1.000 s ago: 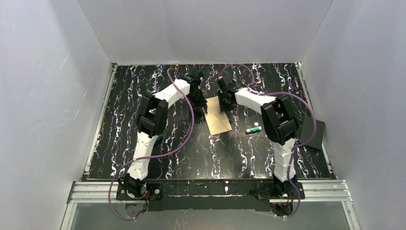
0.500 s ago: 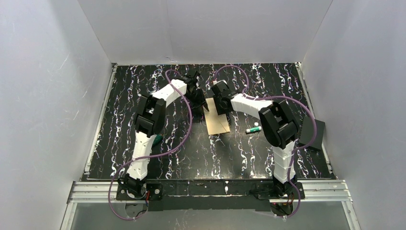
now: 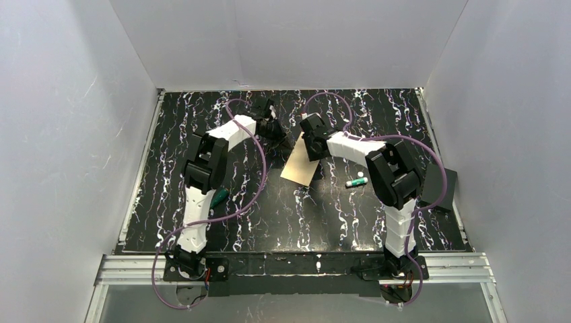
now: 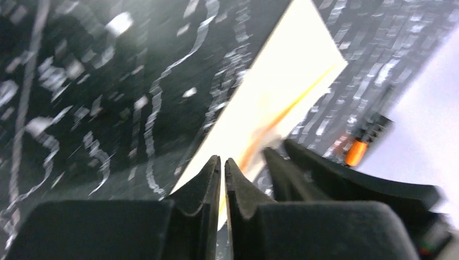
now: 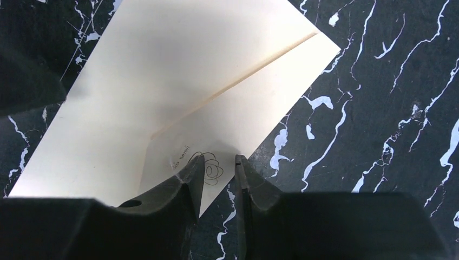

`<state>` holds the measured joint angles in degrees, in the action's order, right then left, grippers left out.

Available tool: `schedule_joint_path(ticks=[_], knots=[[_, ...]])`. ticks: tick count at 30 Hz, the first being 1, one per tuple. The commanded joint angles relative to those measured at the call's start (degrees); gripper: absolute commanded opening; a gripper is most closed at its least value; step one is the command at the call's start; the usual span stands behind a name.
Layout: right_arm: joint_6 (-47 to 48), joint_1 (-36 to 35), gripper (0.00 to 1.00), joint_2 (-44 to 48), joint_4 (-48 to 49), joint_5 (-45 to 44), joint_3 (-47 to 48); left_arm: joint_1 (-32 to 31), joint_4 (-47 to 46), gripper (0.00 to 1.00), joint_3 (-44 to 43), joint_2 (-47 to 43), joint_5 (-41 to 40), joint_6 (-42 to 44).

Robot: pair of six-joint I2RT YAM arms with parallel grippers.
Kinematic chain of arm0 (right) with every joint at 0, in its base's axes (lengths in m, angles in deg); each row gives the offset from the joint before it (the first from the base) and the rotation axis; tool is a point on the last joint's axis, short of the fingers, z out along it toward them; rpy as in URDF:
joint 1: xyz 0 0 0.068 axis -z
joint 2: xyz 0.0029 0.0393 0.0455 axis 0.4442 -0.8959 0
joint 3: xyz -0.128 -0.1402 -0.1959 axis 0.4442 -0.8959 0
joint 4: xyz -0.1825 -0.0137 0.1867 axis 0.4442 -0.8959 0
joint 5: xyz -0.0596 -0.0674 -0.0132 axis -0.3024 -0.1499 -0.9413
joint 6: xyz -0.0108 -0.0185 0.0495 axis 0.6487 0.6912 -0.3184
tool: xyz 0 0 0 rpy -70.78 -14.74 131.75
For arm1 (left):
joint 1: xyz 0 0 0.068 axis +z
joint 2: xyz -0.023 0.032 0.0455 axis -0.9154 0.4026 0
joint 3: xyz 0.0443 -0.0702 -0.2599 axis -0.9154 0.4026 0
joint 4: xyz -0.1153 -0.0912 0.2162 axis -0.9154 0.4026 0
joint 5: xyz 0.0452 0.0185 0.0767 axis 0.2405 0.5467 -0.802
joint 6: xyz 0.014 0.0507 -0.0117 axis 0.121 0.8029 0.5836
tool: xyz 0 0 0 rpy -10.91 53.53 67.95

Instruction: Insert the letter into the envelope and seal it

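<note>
The envelope (image 3: 301, 165) is a pale cream rectangle lying askew at the table's middle. Its pointed flap is folded down, and a small printed swirl sits near one edge (image 5: 178, 81). The tan letter does not show as a separate sheet. My left gripper (image 3: 281, 134) is at the envelope's far corner. In the left wrist view (image 4: 222, 161) its jaws are shut, with a sliver of the envelope (image 4: 270, 103) between them. My right gripper (image 3: 311, 149) is beside it. In the right wrist view (image 5: 219, 160) it is narrowly open, straddling the envelope's edge by the swirl.
A green-and-white glue stick (image 3: 357, 181) lies right of the envelope. A green object (image 3: 219, 198) lies by the left arm. A black block (image 3: 441, 188) sits at the table's right edge. White walls enclose the black marbled table (image 3: 337, 222).
The envelope has swung round, its near end moving left. My left gripper has moved slightly back with the corner. My right gripper has barely moved.
</note>
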<state>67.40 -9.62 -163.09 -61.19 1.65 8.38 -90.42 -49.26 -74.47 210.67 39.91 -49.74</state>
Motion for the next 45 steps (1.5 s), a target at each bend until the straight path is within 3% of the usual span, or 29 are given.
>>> schedule_joint_path(ticks=[1,4,7,10,13,15,20,28,31,34,40,45], knots=[[-1.44,0.06,0.38,-3.39,-5.25,5.29,-2.70,-1.77,5.06,0.12,6.83,-9.16,-14.91,-4.37],[-1.11,0.55,0.39,-3.69,-5.46,5.94,-2.11,-1.77,5.42,0.27,8.15,-11.01,-15.93,-3.58],[-0.96,1.06,0.39,-4.07,-6.36,6.79,-0.96,-1.84,0.06,0.28,10.20,-14.29,-12.43,-2.16],[-1.86,1.46,0.36,-4.73,-9.23,7.51,1.36,-2.58,-9.42,0.28,16.20,-21.52,-7.26,0.33],[-4.12,2.25,0.27,-7.81,-15.46,10.42,6.59,-3.90,-9.24,0.25,18.83,-23.67,-2.94,2.17],[-5.35,2.24,0.24,-8.58,-17.11,11.91,7.77,-4.47,-10.25,0.21,22.13,-22.73,0.25,-0.78],[-8.53,2.69,0.21,-9.05,-19.52,13.91,9.55,-7.77,-24.19,0.13,29.23,-19.35,5.85,-10.43],[-9.13,3.41,0.20,-9.75,-20.38,15.69,11.87,-10.38,-22.41,0.08,24.58,-13.06,5.22,-12.18],[-9.31,3.70,0.20,-9.39,-20.16,15.85,12.09,-10.38,-15.51,0.06,23.94,-13.65,1.36,-10.30],[-9.23,4.12,0.20,-9.43,-20.33,15.66,12.36,-10.17,-13.24,0.04,25.33,-14.09,-0.15,-10.04],[-8.53,4.60,0.21,-9.74,-20.43,14.97,12.21,-9.01,-17.49,0.03,29.37,-14.73,1.57,-13.97],[-7.62,4.61,0.22,-8.90,-20.10,14.45,12.63,-8.23,-10.56,0.00,28.07,-13.27,-0.26,-14.76]])
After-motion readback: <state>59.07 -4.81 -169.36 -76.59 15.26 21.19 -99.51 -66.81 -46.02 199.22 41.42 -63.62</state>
